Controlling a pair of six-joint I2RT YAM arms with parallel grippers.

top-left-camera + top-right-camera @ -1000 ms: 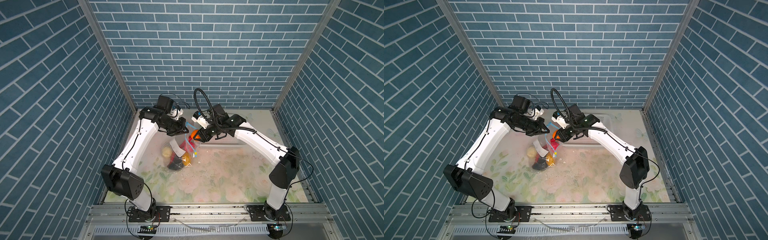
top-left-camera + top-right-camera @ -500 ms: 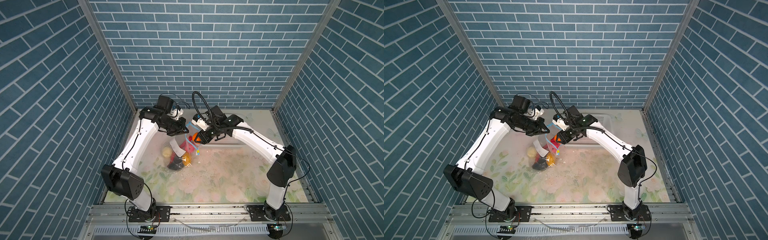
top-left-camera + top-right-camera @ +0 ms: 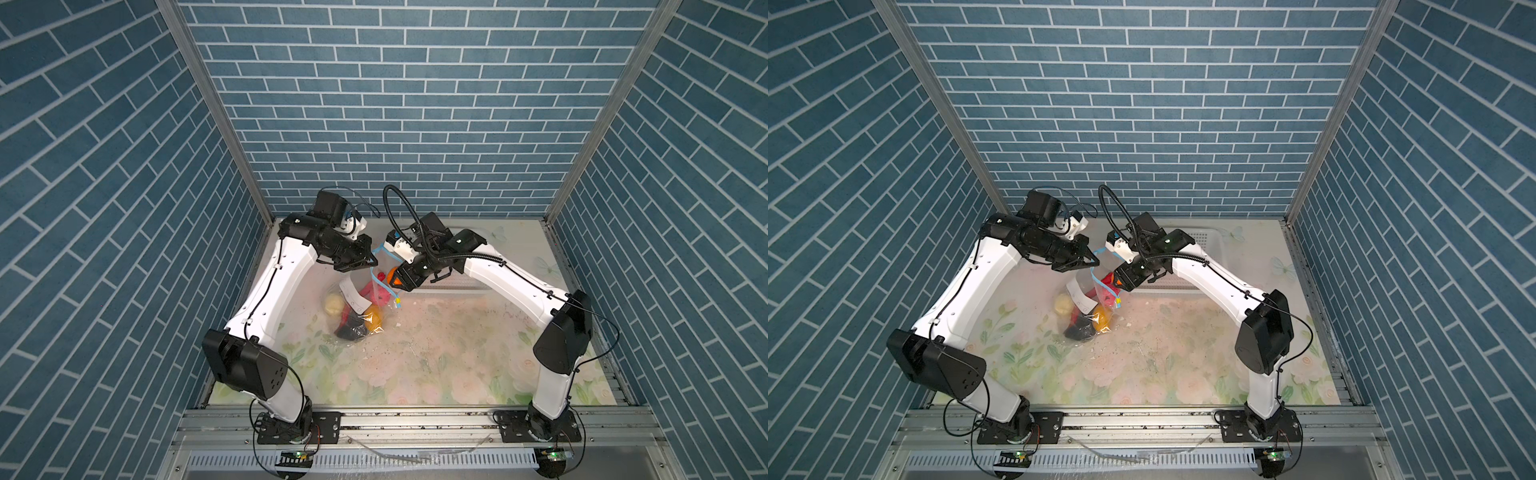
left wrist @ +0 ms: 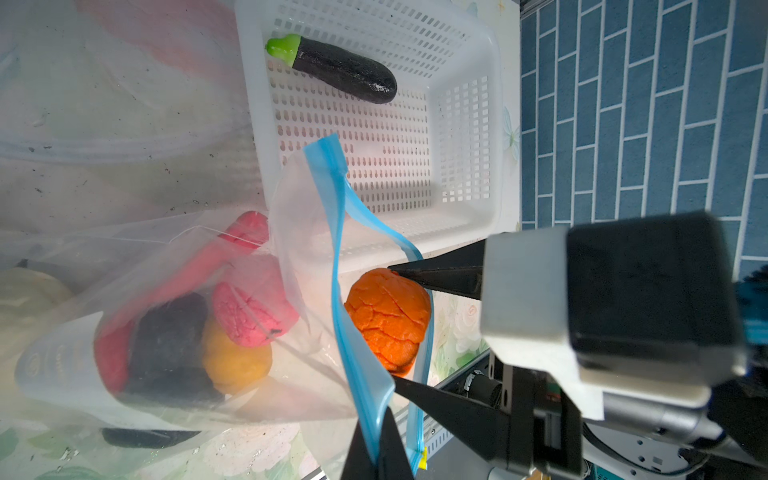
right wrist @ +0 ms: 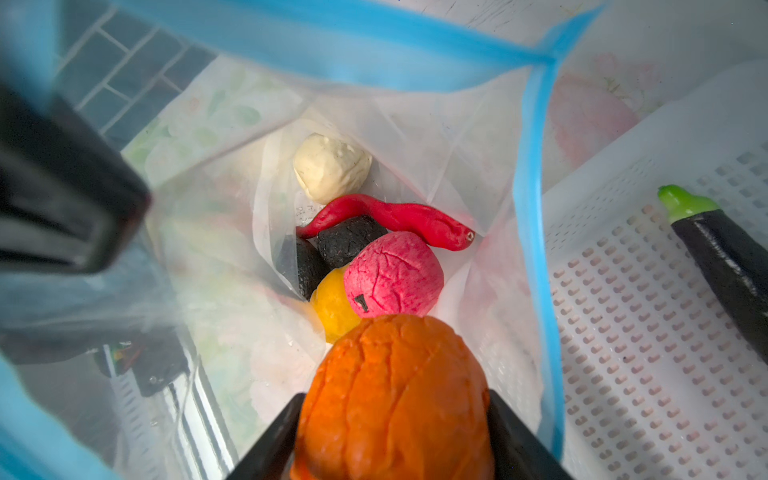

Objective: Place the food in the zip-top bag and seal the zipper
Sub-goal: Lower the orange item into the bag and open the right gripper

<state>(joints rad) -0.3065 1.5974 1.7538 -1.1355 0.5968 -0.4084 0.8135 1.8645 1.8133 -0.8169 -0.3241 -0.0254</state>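
Observation:
The clear zip-top bag (image 3: pixel 357 307) (image 3: pixel 1088 307) hangs with its mouth up and its bottom resting on the floral table. My left gripper (image 3: pixel 374 262) (image 4: pixel 380 419) is shut on one side of the light-blue zipper (image 4: pixel 338 249), holding the mouth open. The yellow slider (image 4: pixel 423 453) sits at the zipper's end. My right gripper (image 3: pixel 395 282) (image 5: pixel 397 399) holds an orange ball (image 4: pixel 386 320) (image 5: pixel 395 395) in the bag's mouth, a finger against each side. Inside lie a cream ball (image 5: pixel 330 166), red strip (image 5: pixel 395 216), pink ball (image 5: pixel 395 274), yellow piece (image 5: pixel 332 305) and black ovals (image 5: pixel 349 239).
A white perforated basket (image 4: pixel 465 124) (image 3: pixel 1204 237) stands just behind the bag, partly under my right arm. A dark toy eggplant (image 4: pixel 340 68) (image 5: pixel 727 249) with a green cap lies in it. Small crumbs dot the floral table (image 3: pixel 436 353).
My right gripper has lowered the orange ball a little in the bag's mouth. The left gripper has kept its hold on the zipper edge in the same place.

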